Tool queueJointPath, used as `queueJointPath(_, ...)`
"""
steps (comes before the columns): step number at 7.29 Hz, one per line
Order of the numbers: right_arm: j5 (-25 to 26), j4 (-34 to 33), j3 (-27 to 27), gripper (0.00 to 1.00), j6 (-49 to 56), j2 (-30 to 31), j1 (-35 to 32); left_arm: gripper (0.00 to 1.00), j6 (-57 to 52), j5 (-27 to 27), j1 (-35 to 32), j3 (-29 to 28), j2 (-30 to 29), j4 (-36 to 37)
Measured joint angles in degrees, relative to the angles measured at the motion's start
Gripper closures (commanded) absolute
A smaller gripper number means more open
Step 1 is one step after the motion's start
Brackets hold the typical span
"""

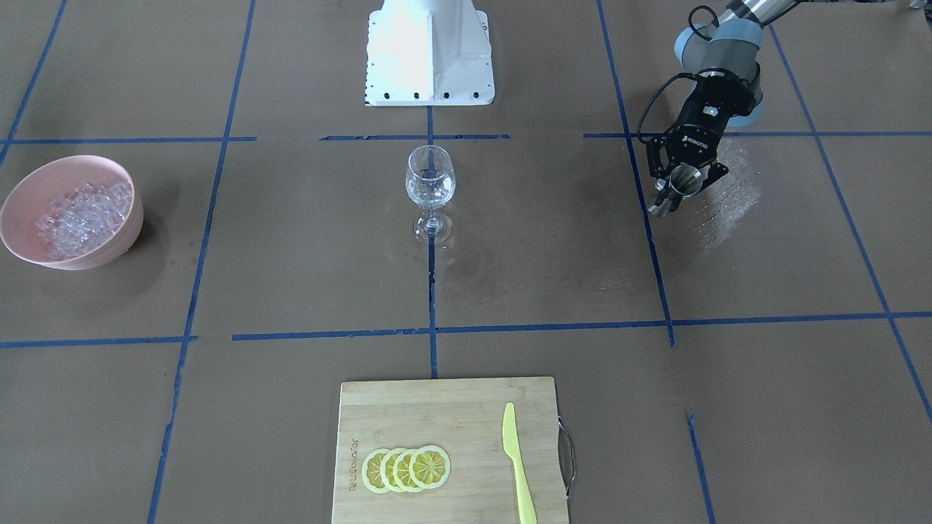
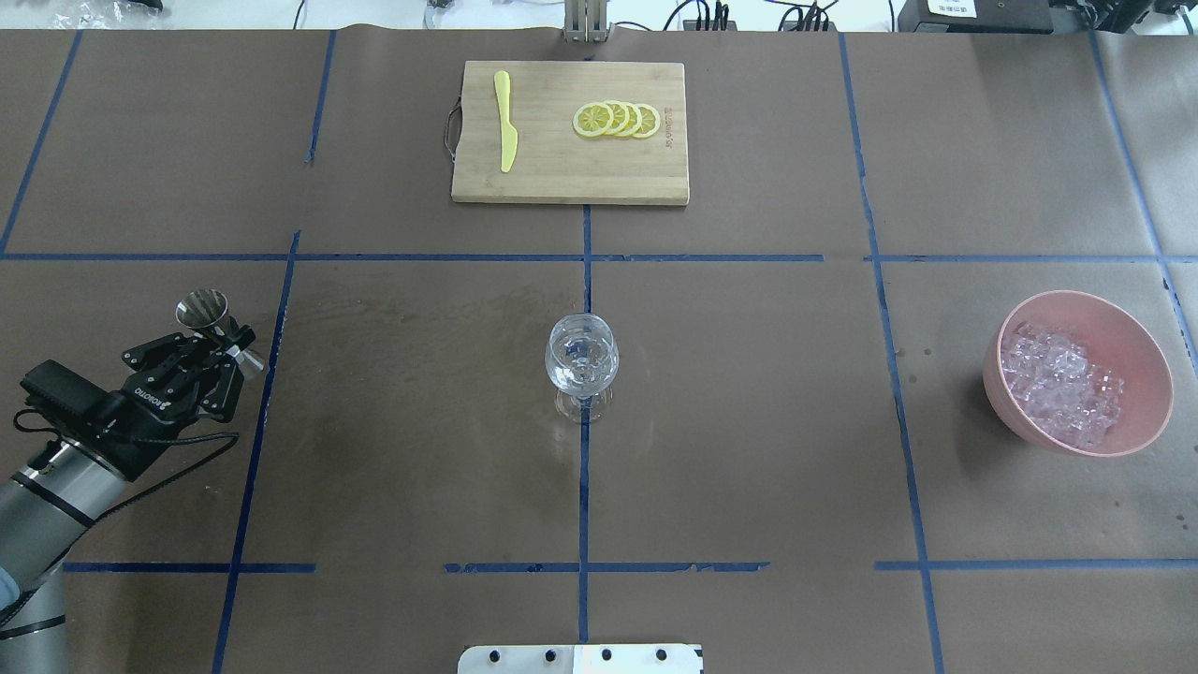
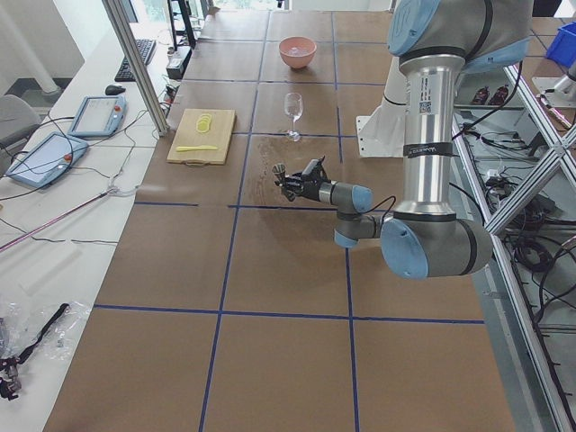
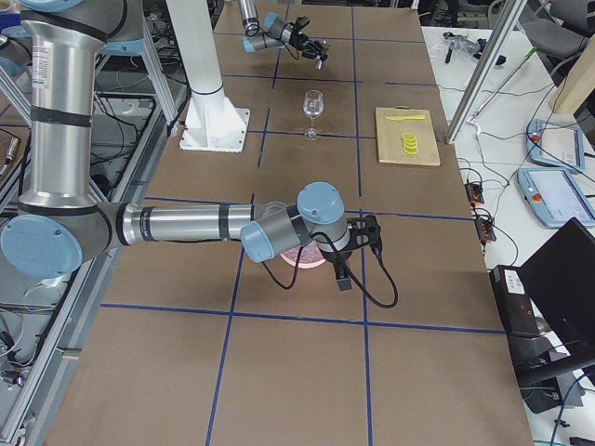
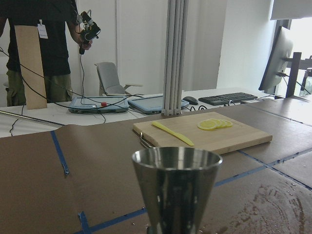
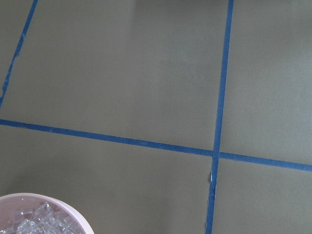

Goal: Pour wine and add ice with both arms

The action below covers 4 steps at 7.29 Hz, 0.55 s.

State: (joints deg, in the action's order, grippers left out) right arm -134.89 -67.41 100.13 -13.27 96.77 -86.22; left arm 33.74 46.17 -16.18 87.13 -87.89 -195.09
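Note:
A clear stemmed wine glass [image 1: 430, 191] stands upright at the table's centre, also in the overhead view [image 2: 581, 365]. The ice [image 1: 84, 215] is a heap of small clear cubes in a pink bowl [image 2: 1086, 301], and shows at the right wrist view's bottom left corner [image 6: 34, 222]. My left gripper [image 2: 225, 342] is shut on a small steel measuring cup [image 1: 684, 180], held above the table far from the glass; the cup shows at the left wrist view's bottom centre. My right gripper [image 4: 342, 265] hovers over the bowl in the exterior right view only; I cannot tell whether it is open or shut.
A bamboo cutting board [image 2: 562, 178] with lemon slices [image 2: 618, 119] and a yellow plastic knife [image 2: 505, 131] lies at the far edge. The white pedestal [image 1: 429, 51] stands on the robot's side. Damp marks [image 1: 510, 269] show near the glass. A person [image 5: 44, 48] stands beyond the table.

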Motion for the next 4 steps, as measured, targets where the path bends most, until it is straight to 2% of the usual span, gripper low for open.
queueJointPath(4,0.2,2.0,-0.8,0.0,-0.1,0.3,0.0,1.0,3.2,1.4,-1.1,-1.5,-0.7,4.5)
